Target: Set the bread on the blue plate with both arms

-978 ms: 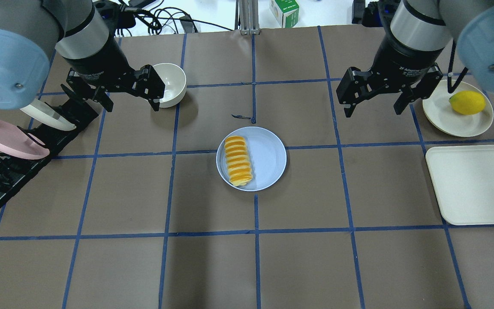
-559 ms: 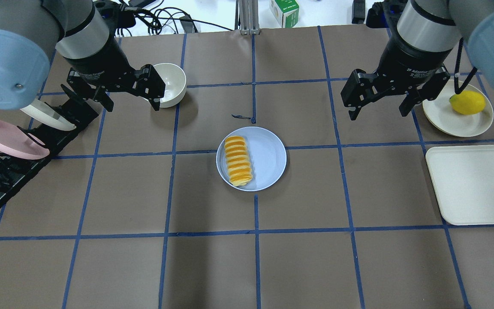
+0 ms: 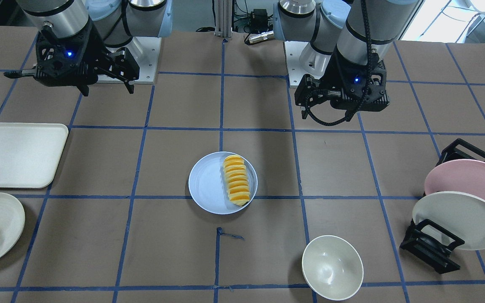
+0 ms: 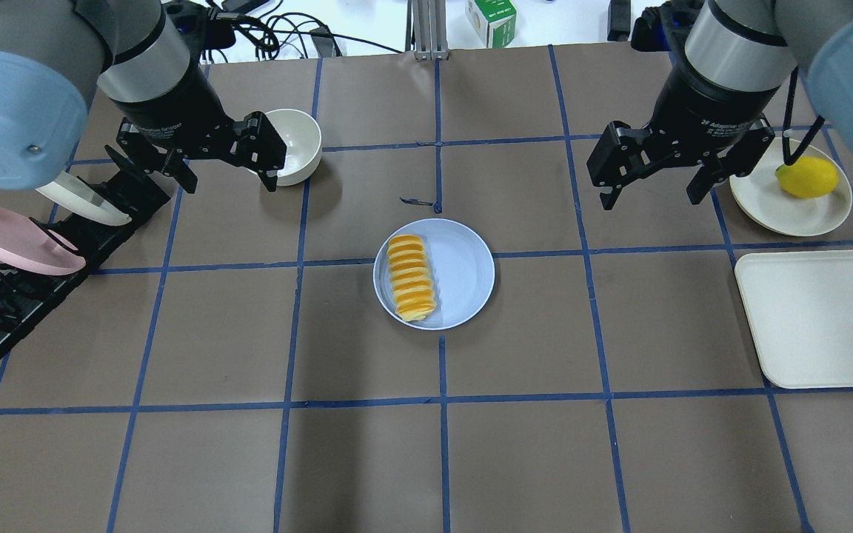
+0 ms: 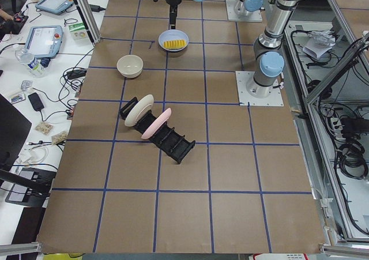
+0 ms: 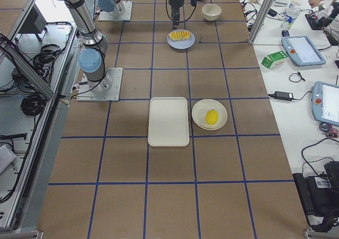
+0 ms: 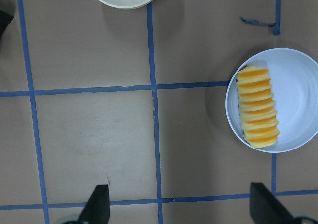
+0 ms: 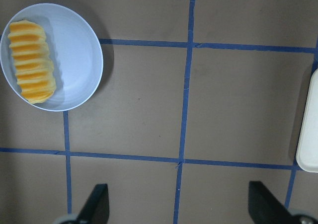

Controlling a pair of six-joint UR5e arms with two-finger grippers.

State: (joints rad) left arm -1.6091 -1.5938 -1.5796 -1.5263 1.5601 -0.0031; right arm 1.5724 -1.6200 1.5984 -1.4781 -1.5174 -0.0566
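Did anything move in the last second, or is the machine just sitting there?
Only the right claw drifted slightly outward, toward the round off-white plate holding a yellow lemon. Nothing was grabbed or released. The left claw, the ridged yellow-orange toy bread and its round pale blue plate stayed put.

Bread [image 4: 411, 277] lying on left half of blue plate [image 4: 465, 272], mid-table. Left gripper [image 4: 230, 180] and right gripper [image 4: 649, 200] both spread wide, empty, well apart from plate.

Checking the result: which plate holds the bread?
The blue plate, mid-table, carries the bread. The pink plate and white plate stand racked; a third plate holds a lemon.
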